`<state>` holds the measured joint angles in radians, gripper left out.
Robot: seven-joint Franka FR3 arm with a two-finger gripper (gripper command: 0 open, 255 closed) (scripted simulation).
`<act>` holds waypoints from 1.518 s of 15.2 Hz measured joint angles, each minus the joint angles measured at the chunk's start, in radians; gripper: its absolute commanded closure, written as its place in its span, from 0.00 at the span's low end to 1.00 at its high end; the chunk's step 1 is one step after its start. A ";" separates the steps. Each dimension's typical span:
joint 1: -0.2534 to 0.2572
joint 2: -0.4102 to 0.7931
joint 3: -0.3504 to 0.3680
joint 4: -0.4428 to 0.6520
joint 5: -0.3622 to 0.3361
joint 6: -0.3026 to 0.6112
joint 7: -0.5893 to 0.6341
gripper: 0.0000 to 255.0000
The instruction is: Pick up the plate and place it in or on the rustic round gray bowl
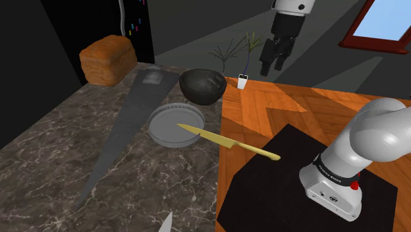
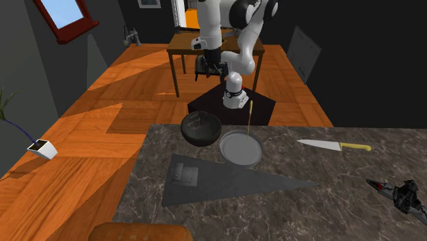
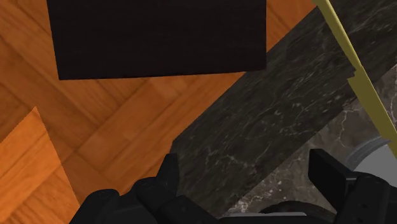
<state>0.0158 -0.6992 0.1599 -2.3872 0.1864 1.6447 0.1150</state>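
Observation:
The plate (image 1: pixel 172 125) is a shallow grey dish on the dark marble counter (image 1: pixel 59 171); it also shows in the second exterior view (image 2: pixel 239 148). The dark round bowl (image 1: pixel 203 86) stands right beside it near the counter's edge (image 2: pixel 200 129). A yellow knife (image 1: pixel 227 140) lies over the plate's rim and juts out past the counter. My gripper (image 1: pixel 272 68) hangs high above the wooden floor, off the counter and well apart from plate and bowl. It is open and empty (image 2: pixel 209 74). In the wrist view the fingers (image 3: pixel 168 177) stand apart, with the counter edge and the yellow knife (image 3: pixel 356 76) past them.
A bread loaf (image 1: pixel 109 59) sits at the counter's far corner. A long grey wedge (image 1: pixel 125 132) lies beside the plate. A second knife (image 2: pixel 335 145) and a black-red object (image 2: pixel 400 195) lie further along. A potted plant (image 1: pixel 242 80) stands on the floor; the black stand (image 1: pixel 296 191) is close by.

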 measured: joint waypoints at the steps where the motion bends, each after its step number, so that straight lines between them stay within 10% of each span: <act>1: 0.004 0.011 0.024 -0.008 0.013 0.023 0.029 0.00; 10: 0.003 0.273 0.223 0.065 0.053 0.239 0.287 0.00; 23: -0.007 0.645 0.385 0.218 -0.082 0.456 0.596 0.00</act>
<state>0.0086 -0.0539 0.5446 -2.1695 0.1042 2.1003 0.7110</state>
